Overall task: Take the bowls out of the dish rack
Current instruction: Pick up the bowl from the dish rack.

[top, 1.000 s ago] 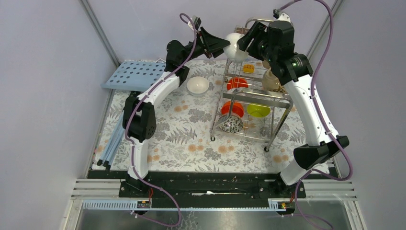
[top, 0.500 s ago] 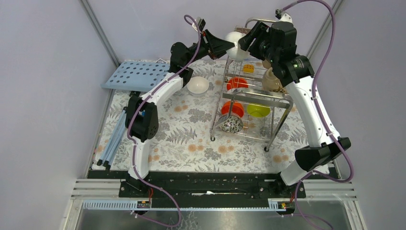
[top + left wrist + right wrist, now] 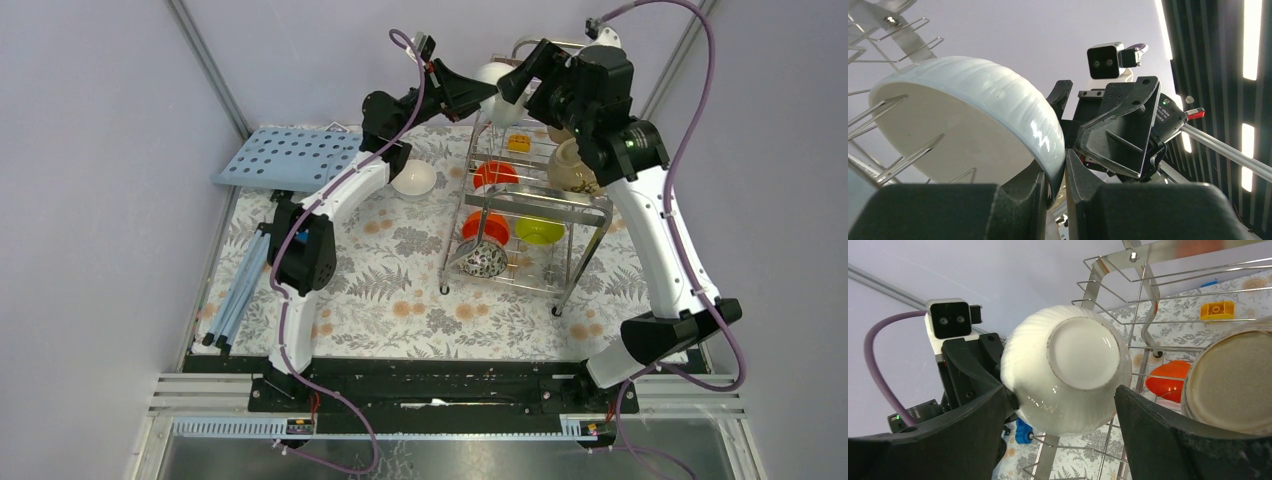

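A glossy white bowl (image 3: 493, 75) hangs at the top of the steel-wire dish rack (image 3: 545, 200), between both grippers. My left gripper (image 3: 1058, 175) is shut on its rim (image 3: 998, 95). My right gripper (image 3: 1058, 395) stands open around the same bowl (image 3: 1068, 375), foot toward the camera, with a gap on each side. In the rack sit a cream-beige bowl (image 3: 568, 170), two orange-red bowls (image 3: 494, 175) (image 3: 485, 225), a lime-green bowl (image 3: 540, 230) and a speckled bowl (image 3: 485, 260). Another white bowl (image 3: 413, 178) rests on the table.
A light-blue perforated board (image 3: 285, 155) lies at the back left. A small yellow-orange block (image 3: 1217, 310) sits on the upper tier. A small blue block (image 3: 1023, 432) lies on the floral mat below the rack. Grey walls and metal posts close in the back.
My left gripper has moved right to the white bowl and shut on its rim. My right gripper has opened wider, leaving gaps on both sides of the bowl.
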You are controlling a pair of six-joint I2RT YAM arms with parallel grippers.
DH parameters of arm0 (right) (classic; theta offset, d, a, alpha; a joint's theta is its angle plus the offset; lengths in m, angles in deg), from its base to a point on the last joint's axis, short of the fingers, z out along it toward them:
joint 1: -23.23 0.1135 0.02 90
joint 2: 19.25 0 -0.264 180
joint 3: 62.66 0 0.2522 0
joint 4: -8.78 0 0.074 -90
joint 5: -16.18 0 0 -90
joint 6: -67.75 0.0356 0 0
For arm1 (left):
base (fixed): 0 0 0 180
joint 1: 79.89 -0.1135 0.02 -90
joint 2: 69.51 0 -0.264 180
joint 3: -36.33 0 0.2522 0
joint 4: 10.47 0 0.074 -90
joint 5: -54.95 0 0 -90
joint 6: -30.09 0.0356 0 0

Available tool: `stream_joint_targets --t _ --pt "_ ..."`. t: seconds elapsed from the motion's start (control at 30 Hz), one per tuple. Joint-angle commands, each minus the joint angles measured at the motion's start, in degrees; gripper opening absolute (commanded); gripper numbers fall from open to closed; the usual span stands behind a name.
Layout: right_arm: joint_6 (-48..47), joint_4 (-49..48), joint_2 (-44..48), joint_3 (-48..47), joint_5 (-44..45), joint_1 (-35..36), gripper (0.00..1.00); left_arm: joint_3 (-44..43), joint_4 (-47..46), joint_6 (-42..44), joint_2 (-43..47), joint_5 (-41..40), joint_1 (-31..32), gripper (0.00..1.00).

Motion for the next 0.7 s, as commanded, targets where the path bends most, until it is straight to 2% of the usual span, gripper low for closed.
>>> stream_joint_targets --t 0.0,0.33,0.53,0.67 --pt "0.76 0.09 4.5 -2.74 -1.23 -0.22 0.86 -4.47 -8.76 -1.47 2.73 -2.51 -0.27 0.0" --pt "2.26 0.64 10.99 -1.57 -3.19 -0.24 0.92 -5.13 -9.43 -1.8 4.27 -5.27 0.09 0.0" --pt "1.13 -3.5 17.51 4.21 -9.51 -0.19 0.91 -4.88 -8.56 -1.46 7.9 -6.33 0.09 0.0" --pt "0.8 -4.4 20.87 5.85 -15.68 -0.19 0.9 -2.47 -7.55 0.58 13.37 -6.61 0.1 0.0"
